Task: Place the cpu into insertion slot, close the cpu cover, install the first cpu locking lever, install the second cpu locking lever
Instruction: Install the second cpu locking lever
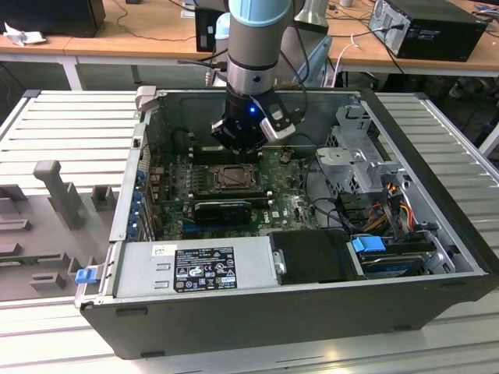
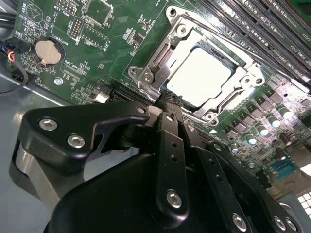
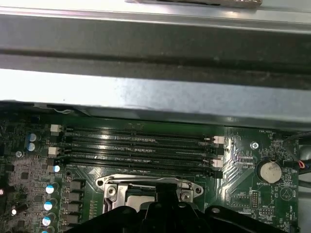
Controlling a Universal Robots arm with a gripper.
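- An open computer case (image 1: pixel 437 257) lies on its side on a slatted table (image 1: pixel 62 125); desks (image 1: pixel 140 39) stand behind it.
- The circuit board (image 1: pixel 288 206) lies flat inside the case, with the insertion slot (image 1: pixel 231 178) near its middle.
- The cpu (image 2: pixel 198 77) sits in the slot, framed by the cpu cover (image 2: pixel 233 97).
- The gripper (image 1: pixel 243 142) hangs above the slot's far edge.
- Drive bays (image 1: pixel 359 156) stand at the exterior view's right; the power supply (image 1: pixel 195 269) lies in front.
- Memory slots (image 3: pixel 141 150) run beside the socket.

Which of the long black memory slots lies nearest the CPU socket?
In the first wrist view, the memory slot directly beside the insertion slot and its cpu cover; the other three lie beyond it, toward the case wall.
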